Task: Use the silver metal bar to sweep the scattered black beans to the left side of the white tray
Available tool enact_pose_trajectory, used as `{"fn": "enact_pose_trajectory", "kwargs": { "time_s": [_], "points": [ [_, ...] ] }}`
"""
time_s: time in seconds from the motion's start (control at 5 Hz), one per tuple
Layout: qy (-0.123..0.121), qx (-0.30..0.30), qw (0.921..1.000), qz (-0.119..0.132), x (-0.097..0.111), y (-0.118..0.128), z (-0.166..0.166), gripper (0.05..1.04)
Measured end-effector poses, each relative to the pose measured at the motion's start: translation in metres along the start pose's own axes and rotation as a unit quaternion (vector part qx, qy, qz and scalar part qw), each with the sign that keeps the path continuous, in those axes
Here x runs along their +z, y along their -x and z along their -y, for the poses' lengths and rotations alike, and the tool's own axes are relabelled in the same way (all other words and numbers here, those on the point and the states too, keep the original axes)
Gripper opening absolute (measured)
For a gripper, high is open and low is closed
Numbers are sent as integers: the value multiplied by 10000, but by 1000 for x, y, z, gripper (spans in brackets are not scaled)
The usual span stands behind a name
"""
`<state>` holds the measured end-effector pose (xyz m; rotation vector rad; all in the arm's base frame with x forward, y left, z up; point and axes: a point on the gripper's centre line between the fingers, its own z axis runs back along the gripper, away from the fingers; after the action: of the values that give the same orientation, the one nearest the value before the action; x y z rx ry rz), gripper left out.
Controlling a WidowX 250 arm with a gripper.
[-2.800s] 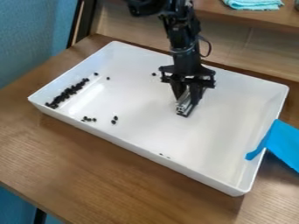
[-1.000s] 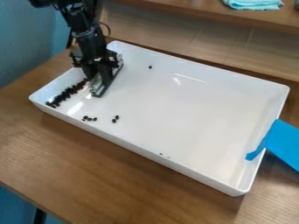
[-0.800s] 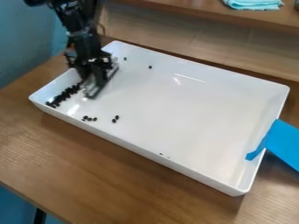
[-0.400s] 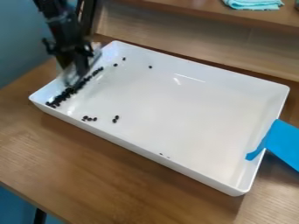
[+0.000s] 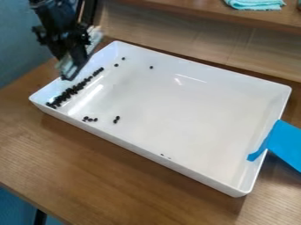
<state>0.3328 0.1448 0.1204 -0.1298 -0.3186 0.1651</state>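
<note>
Tool (image 5: 64, 67) held in jaws, near row of small black pieces (image 5: 71, 91).

Tray (image 5: 176, 169): smooth glossy white plastic by look; table (image 5: 117, 176): brown wood grain, low sheen; folded cloth (image 5: 255, 4): soft, matt; blue strip (image 5: 286, 143): smooth, matt

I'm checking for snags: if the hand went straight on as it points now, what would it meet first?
Likely the row of black beads, with the strip in the hand touching first; depth is unclear, so it could be the tray rim beside them.
</note>
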Motion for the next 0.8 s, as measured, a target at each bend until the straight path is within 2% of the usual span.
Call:
{"fn": "enact_pose_trajectory", "kwargs": {
  "time_s": [0.2,0.6,0.8],
  "points": [
    [212,-355,9991,-83,-7,16,58,381],
    [269,-807,9960,-260,-23,32,138,381],
    [224,-880,9955,-279,-42,34,169,381]
  ]
}}
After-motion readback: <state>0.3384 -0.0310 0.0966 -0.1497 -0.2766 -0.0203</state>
